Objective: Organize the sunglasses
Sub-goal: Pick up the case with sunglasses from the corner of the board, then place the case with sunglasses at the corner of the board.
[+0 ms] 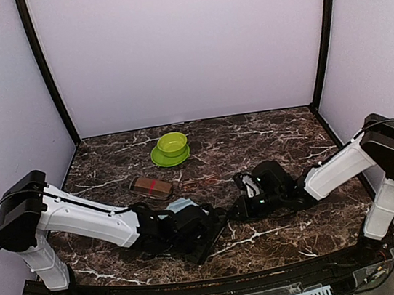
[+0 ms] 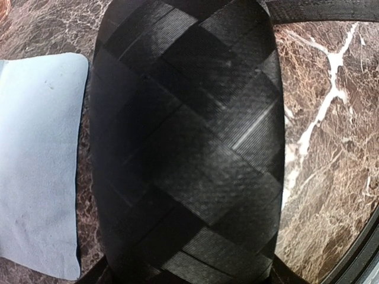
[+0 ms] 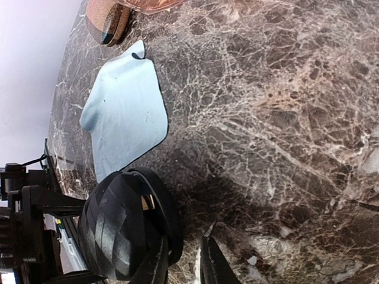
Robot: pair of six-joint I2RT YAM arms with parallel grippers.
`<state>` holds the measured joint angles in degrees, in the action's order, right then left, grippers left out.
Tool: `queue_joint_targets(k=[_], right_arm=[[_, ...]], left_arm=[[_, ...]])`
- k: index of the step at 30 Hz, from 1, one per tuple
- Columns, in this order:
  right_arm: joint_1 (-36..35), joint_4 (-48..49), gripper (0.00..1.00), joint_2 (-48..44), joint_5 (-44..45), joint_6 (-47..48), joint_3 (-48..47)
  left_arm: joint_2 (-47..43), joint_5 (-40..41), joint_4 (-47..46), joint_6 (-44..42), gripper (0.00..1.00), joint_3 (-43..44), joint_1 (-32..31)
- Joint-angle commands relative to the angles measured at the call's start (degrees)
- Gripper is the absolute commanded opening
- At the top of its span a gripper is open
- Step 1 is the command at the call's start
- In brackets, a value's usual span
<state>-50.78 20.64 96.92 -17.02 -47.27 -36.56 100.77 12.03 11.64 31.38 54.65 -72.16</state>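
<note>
Arms reach in low from both sides and meet near the front middle of the table [image 1: 277, 143]. The left arm [image 1: 90, 220] stretches rightward, nearly flat over the marble, its wrist bent down so the left gripper [image 1: 196, 233] sits at the black case [image 2: 183, 148]. The left wrist view is filled by that case, a woven oblong shell whose long axis runs up and down the view. Dark finger ends just show at the bottom corners on either flank, so the gripper is clamped across the case's short width.

The right arm [image 1: 332, 169] slants in from the right, forearm low, wrist turned toward the left arm. The right gripper [image 3: 185, 269] hangs close over the marble beside the black case. Its fingers [image 3: 214, 266] are parted by a narrow gap with only table between them, and it holds nothing. From that side the case stands on edge, slightly ajar, with a tan sliver showing inside.

A pale blue cloth [image 2: 35, 160] lies flat just beside the black case. Beyond it lies the striped case [image 1: 151, 188], and close by that the sunglasses [image 3: 148, 5] — only a reddish translucent sliver at the top edge of the right wrist view. Which way they point, or how their long axis lies, cannot be told. A green bowl [image 1: 172, 143] sits on a green plate [image 1: 160, 160] farther back.
</note>
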Motion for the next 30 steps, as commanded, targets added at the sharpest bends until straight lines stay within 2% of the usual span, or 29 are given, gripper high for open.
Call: queue_joint_targets(k=[1,8,16,21,26,30], right_arm=[[1.69,3.42,0.2,-0.94,-7.04,-1.0,3.32],[3.56,9.19,0.19,1.28,-12.5,-3.57,5.55],[3.96,3.2,0.2,-1.15,-10.15,0.66,4.69],[4.07,-1.46,0.24,-4.29,-7.21,5.01,4.22],[4.17,-3.73,0.26,-5.18,-5.4,6.53,4.28],[4.19,-3.02,0.26,-5.17,-5.47,6.15,4.65]], left_arm=[[-1.72,2.87,2.75,1.02,0.58,-2.08,1.71],[-1.54,3.1,2.85,0.34,0.58,-2.45,1.85],[-2.97,2.67,1.35,-2.62,0.6,-2.37,1.85],[-4.02,-1.81,-1.54,-10.17,0.7,-2.19,1.85],[-0.41,-4.26,5.41,-15.12,0.87,4.05,1.85],[0.03,-4.28,7.07,-15.8,0.98,5.81,1.86]])
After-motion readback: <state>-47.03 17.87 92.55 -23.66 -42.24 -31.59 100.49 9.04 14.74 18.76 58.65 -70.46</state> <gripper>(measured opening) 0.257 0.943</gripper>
